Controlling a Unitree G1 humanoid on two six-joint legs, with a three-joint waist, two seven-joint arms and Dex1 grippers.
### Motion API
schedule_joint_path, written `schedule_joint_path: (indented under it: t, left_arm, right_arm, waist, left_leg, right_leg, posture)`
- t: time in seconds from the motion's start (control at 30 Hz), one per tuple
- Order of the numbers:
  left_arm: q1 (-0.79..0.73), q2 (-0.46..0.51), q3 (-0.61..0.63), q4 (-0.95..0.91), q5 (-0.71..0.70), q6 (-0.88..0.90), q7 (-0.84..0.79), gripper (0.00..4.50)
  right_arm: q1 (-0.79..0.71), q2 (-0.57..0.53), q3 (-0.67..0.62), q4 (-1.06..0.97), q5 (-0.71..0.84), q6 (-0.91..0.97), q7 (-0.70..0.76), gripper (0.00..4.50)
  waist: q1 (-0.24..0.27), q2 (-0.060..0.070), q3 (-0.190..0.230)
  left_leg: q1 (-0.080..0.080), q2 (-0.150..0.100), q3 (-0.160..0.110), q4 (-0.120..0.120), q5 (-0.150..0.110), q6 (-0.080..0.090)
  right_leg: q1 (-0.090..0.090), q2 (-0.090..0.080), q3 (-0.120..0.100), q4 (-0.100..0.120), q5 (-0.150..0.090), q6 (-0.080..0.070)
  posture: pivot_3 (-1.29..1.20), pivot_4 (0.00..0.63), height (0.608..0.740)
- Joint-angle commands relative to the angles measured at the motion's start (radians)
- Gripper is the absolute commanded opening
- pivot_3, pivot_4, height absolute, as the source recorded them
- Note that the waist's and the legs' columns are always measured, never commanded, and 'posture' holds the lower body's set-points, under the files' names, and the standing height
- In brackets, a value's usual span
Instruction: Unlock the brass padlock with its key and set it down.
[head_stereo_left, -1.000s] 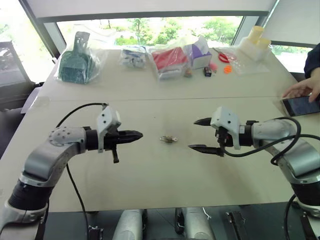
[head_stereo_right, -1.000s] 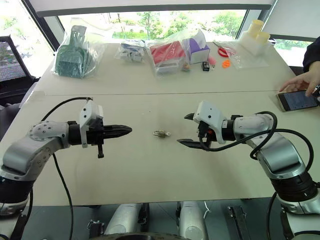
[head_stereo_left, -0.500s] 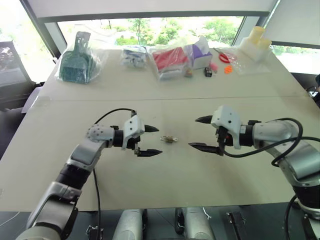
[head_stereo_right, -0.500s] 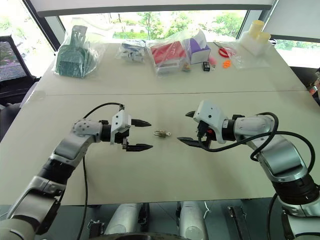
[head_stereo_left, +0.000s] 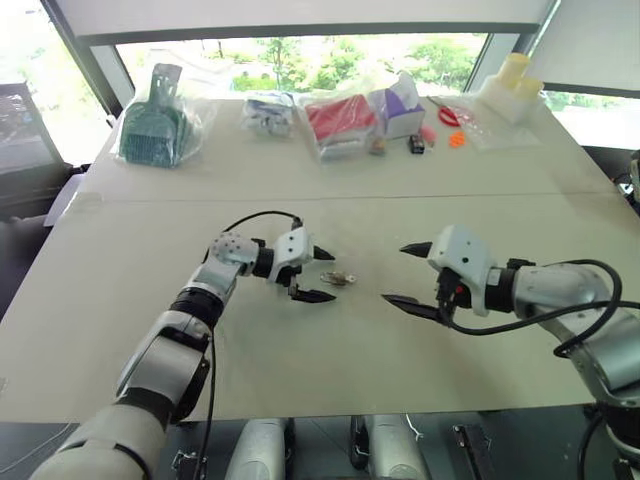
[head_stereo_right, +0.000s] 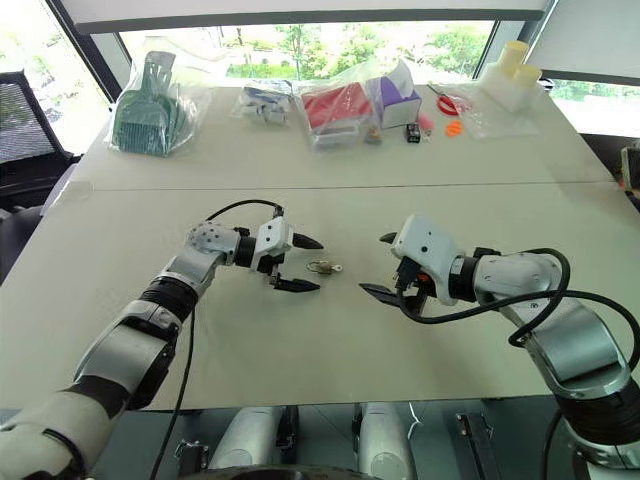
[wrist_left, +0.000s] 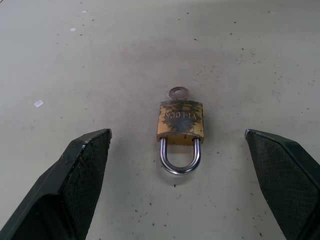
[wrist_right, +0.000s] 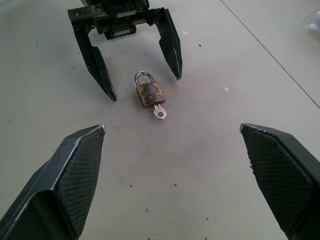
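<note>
Right now the brass padlock (wrist_left: 181, 125) lies flat on the counter (head_stereo_left: 300, 380), near the middle, between my two hands. Its silver shackle is closed and points toward my left fingers (wrist_right: 98, 60); the key (wrist_left: 176, 93) sits in the keyhole at the other end, its round head pointing toward my right side. Nothing touches the lock.

My left gripper (head_stereo_left: 316, 274) stands just beside the padlock with its fingers spread wide and holding nothing, one tip on each side of the shackle end. My right gripper (head_stereo_left: 410, 274) is farther off on the other side, also spread wide and empty, aimed at the lock.

From my left wrist I can read worn lettering on the tarnished brass face and see small dark specks on the counter, which the head views do not resolve. From my right wrist I see my left fingers framing the lock from behind, and a seam line crossing the counter.

Around the lock the surface is bare, so both hands have room. Along the far edge by the window, well apart, lie bagged goods: a green dustpan (head_stereo_left: 148, 130), a red item in plastic (head_stereo_left: 340, 118), a purple box (head_stereo_left: 402, 108), scissors with red handles (head_stereo_left: 446, 112) and pale yellow containers (head_stereo_left: 512, 85).
</note>
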Motion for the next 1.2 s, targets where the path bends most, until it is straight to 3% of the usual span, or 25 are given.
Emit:
schedule_joint_path:
  t: [0.03, 0.23, 0.47, 0.53, 0.7, 1.03, 1.2]
  left_arm:
    - [-0.029, -0.027, 0.009, 0.058, 0.023, -0.037, -0.01, 4.45]
    - [-0.047, -0.055, 0.025, 0.107, 0.042, -0.047, -0.012, 4.45]
    - [-0.046, -0.055, 0.039, 0.107, 0.049, -0.024, -0.015, 1.25]
    - [-0.039, -0.043, 0.04, 0.092, 0.052, -0.011, -0.018, 0.77]
    - [-0.026, 0.015, 0.075, -0.026, 0.014, 0.059, -0.053, 0.77]
    - [0.015, 0.153, 0.163, -0.431, -0.121, 0.393, -0.089, 0.77]
    - [0.045, 0.184, 0.165, -0.529, -0.141, 0.456, -0.068, 0.77]
  right_arm:
    - [0.006, -0.013, -0.041, -0.051, 0.014, 0.008, -0.017, 4.5]
    - [0.016, -0.012, -0.044, -0.063, 0.013, 0.015, -0.027, 4.5]
    - [-0.005, -0.006, -0.023, -0.043, 0.005, 0.001, -0.027, 4.5]
    - [-0.014, -0.002, -0.008, -0.036, -0.002, -0.008, -0.025, 4.5]
    - [-0.057, 0.027, 0.09, 0.007, -0.103, -0.108, -0.06, 4.5]
    - [-0.205, 0.129, 0.344, 0.246, -0.543, -0.563, -0.216, 4.5]
    - [-0.273, 0.222, 0.398, 0.342, -0.658, -0.721, -0.267, 4.5]
  waist:
    - [0.001, 0.0, 0.0]
    - [0.006, 0.0, 0.0]
    - [0.022, 0.0, 0.0]
    - [0.022, 0.0, 0.0]
    - [0.011, 0.0, 0.0]
    - [0.0, 0.0, 0.0]
    - [-0.007, 0.0, 0.0]
  left_leg:
    - [0.0, 0.0, 0.0, 0.0, 0.0, 0.0]
    - [0.0, 0.0, -0.001, 0.0, 0.0, 0.0]
    - [0.001, 0.0, -0.001, 0.002, 0.0, 0.0]
    - [0.001, 0.0, -0.001, 0.002, 0.0, 0.0]
    - [0.001, 0.0, -0.001, 0.001, 0.0, 0.0]
    - [0.0, 0.0, 0.0, 0.001, 0.0, 0.0]
    - [0.001, 0.0, 0.0, 0.001, 0.0, 0.0]
  right_leg:
    - [0.0, 0.0, 0.0, 0.0, 0.0, 0.0]
    - [0.001, 0.0, 0.0, 0.0, 0.0, 0.0]
    - [0.001, 0.0, 0.0, 0.001, 0.0, 0.0]
    - [0.001, 0.0, 0.0, 0.001, 0.0, -0.001]
    - [0.001, 0.001, 0.0, 0.001, 0.0, 0.0]
    - [0.0, 0.001, 0.0, 0.002, 0.0, 0.0]
    - [0.0, 0.001, 0.0, 0.003, 0.0, 0.0]
  posture:
    - [0.0, 0.15, 0.74]
    - [0.0, 0.15, 0.74]
    - [0.0, 0.15, 0.74]
    - [0.0, 0.15, 0.74]
    - [0.0, 0.15, 0.74]
    - [0.0, 0.15, 0.74]
    - [0.0, 0.15, 0.74]
